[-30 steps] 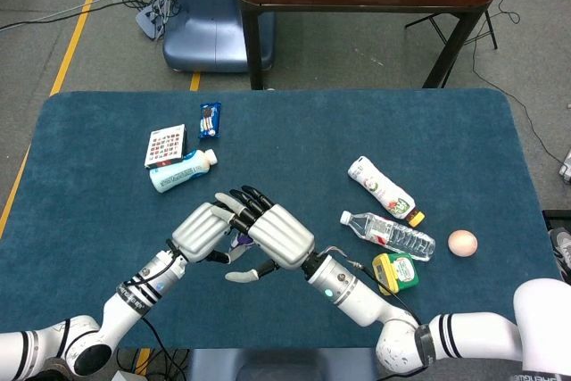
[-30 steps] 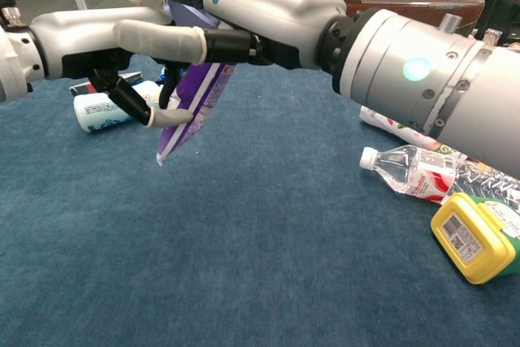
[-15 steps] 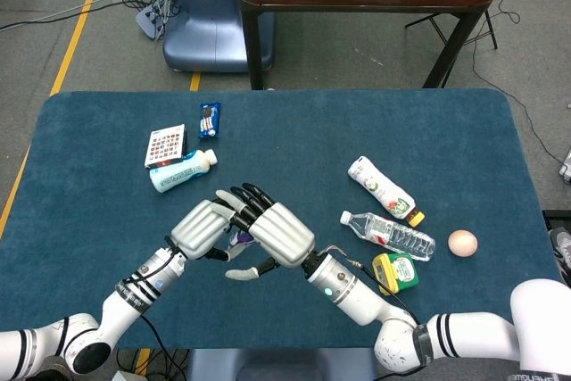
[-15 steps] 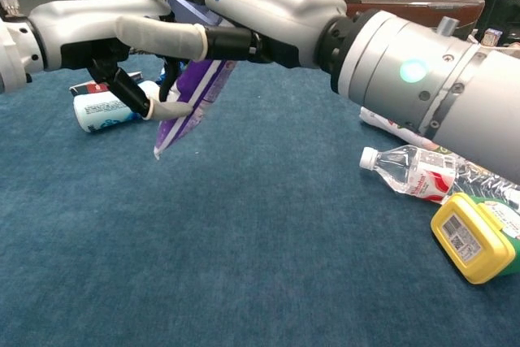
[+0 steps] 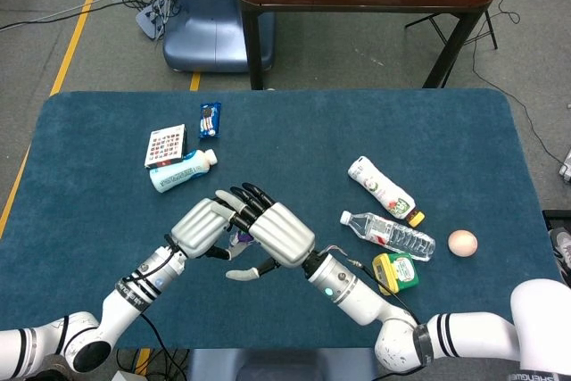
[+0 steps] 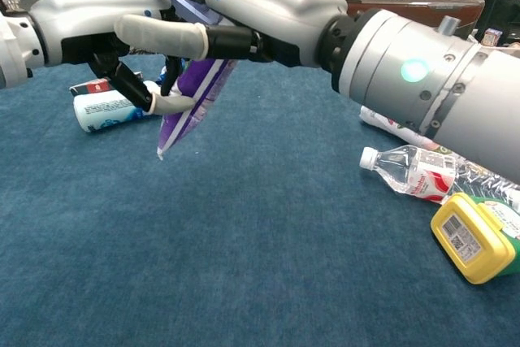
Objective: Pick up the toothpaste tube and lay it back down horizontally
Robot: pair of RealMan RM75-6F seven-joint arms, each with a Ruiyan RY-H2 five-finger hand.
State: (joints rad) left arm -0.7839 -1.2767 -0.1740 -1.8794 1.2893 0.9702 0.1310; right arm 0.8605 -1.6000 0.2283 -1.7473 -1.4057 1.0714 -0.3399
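1. Tube [image 6: 193,97] is up off the table [image 6: 244,266], hanging steeply w/ its flat crimped end lowest, clear of the cloth. It sits between both hands near the table's front-left part.
2. Right hand [image 6: 236,14] is over the tube's top, thumb laid across the front of it. Left hand [image 6: 106,34]: fingertip presses the tube's lower side from the left. Can't tell which hand takes the weight, or whether it's shared.
3. Change over the last sec: very little. Tube's low end swung a touch left, then back and a hair lower; left hand nudged in closer to the tube. Head view shows both hands [image 5: 245,225] practically where they were.
4. What that means: pick-up part is done, the lay-down isn't started. Tube is nowhere near horizontal yet. Prob the hands are settling or adjusting the hold, not lowering.
5. Next needs: tip the tube flat, bring it down, let go. Bare cloth directly below looks free enough.
6. Nearby: white bottle [image 6: 110,110] just behind-left of the tube; water bottle [image 6: 422,172] and yellow-capped item [image 6: 475,237] well off to the right.
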